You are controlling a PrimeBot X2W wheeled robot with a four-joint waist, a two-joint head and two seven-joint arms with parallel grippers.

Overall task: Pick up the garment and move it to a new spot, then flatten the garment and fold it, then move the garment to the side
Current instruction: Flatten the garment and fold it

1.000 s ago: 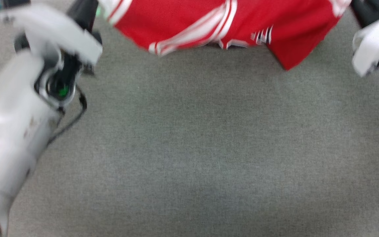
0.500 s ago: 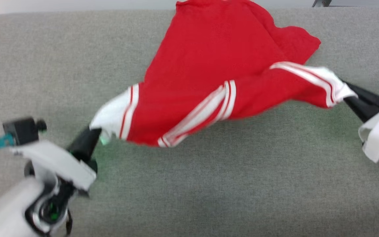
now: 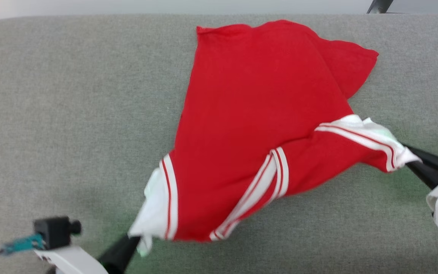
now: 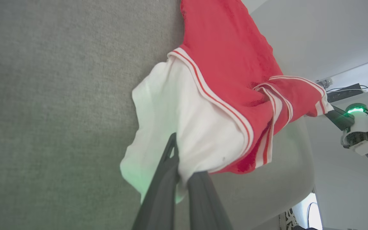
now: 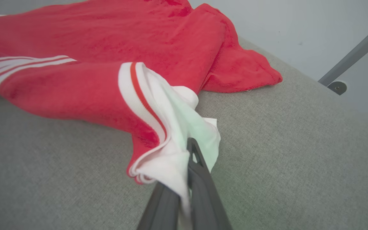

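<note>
Between left gripper (image 3: 130, 240) and right gripper (image 3: 409, 163), red T-shirt (image 3: 257, 125) is spanning seven to three o'clock. Both are clamping white cuffs (image 4: 187, 127).

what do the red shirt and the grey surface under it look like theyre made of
The garment: a soft matte knit, probably cotton jersey. It drapes, creases and bunches where pinched, and looks slightly fuzzy in the right wrist view.
The grey surface: matte woven cloth like upholstery, with a fine flecked weave. What lies beneath it cannot be told.
</note>
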